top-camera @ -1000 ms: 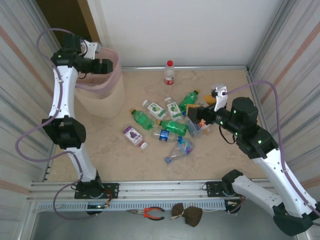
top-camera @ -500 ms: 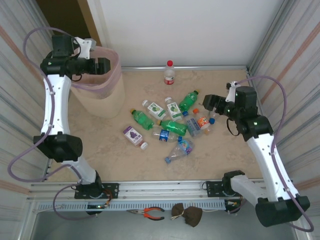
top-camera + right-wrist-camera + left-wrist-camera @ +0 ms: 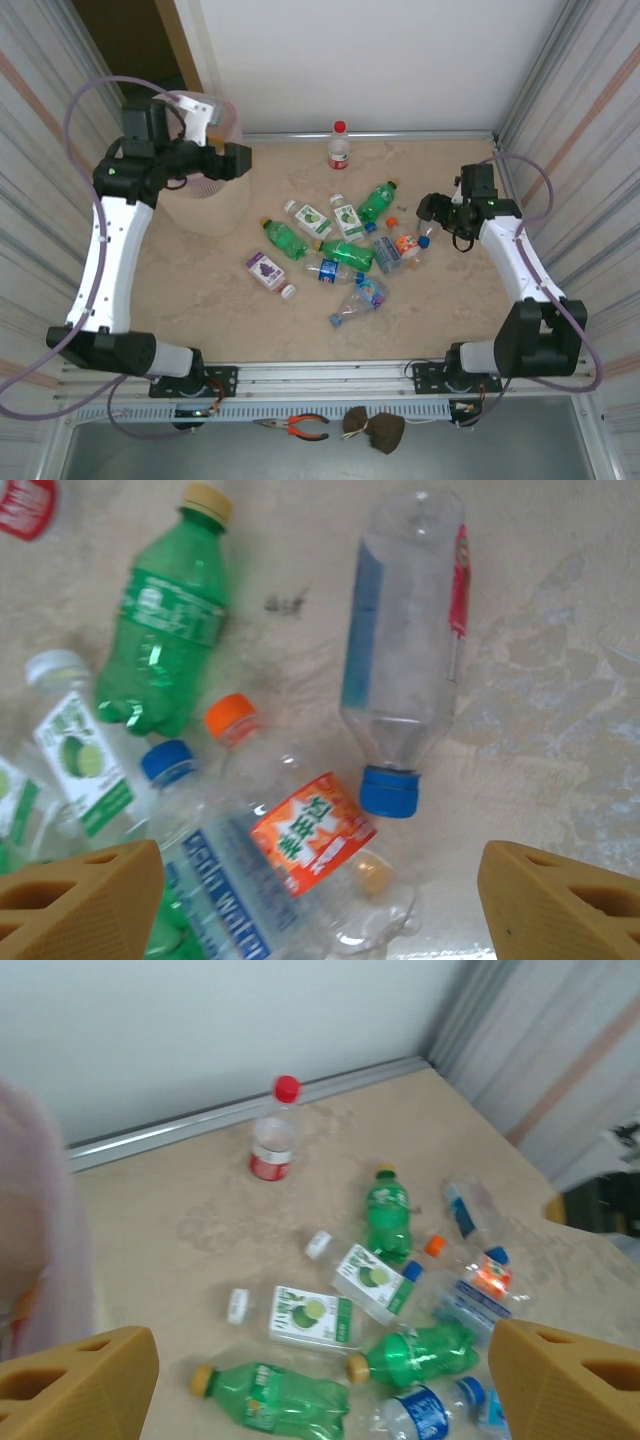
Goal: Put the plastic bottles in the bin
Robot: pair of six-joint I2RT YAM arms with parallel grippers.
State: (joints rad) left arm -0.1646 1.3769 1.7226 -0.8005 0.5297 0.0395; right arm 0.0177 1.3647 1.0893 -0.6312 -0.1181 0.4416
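Observation:
Several plastic bottles [image 3: 345,250] lie in a loose pile mid-table, green and clear. One red-capped bottle [image 3: 339,147] stands upright by the back wall, also visible in the left wrist view [image 3: 272,1135]. The pinkish-beige bin [image 3: 205,200] stands at the back left; its blurred wall [image 3: 30,1230] edges the left wrist view. My left gripper [image 3: 238,160] hangs open just right of the bin, high above the pile [image 3: 320,1345]. My right gripper [image 3: 428,208] is open at the pile's right edge, its jaws well above a blue-capped clear bottle. An orange-labelled clear bottle lies beside it.
Corrugated metal walls close in the left and right sides, and a white wall with a metal rail [image 3: 400,134] runs along the back. A purple-labelled bottle [image 3: 265,271] lies apart at the pile's left. Pliers [image 3: 300,427] rest below the front rail.
My left gripper has swung from over the bin's mouth to the right, past its rim. My right gripper has pulled back from the pile's middle to its right edge.

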